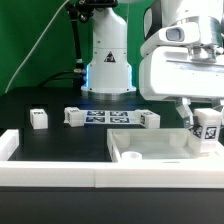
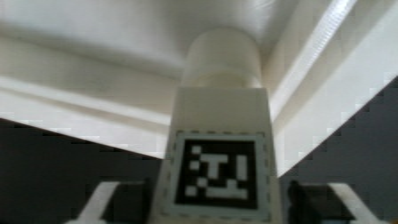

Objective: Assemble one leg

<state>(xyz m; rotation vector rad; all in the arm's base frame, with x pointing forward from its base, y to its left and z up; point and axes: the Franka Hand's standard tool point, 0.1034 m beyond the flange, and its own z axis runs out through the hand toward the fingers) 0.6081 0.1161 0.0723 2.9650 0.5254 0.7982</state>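
My gripper (image 1: 203, 122) is at the exterior view's right, opening around a leg (image 1: 210, 126), a small white post with a black-and-white tag. The leg stands at the right end of the white tray-like tabletop (image 1: 140, 156). In the wrist view the leg (image 2: 222, 110) stands between my fingers (image 2: 111, 204), its rounded end pointing at an inner corner of the tabletop (image 2: 89, 70). Three more legs lie on the black table: one at the left (image 1: 38, 119), one beside the marker board (image 1: 74, 116), one at the middle (image 1: 148, 119).
The marker board (image 1: 110, 117) lies flat in front of the robot base (image 1: 108, 70). Long white border bars run along the front (image 1: 60, 176) and the left (image 1: 8, 146) of the table.
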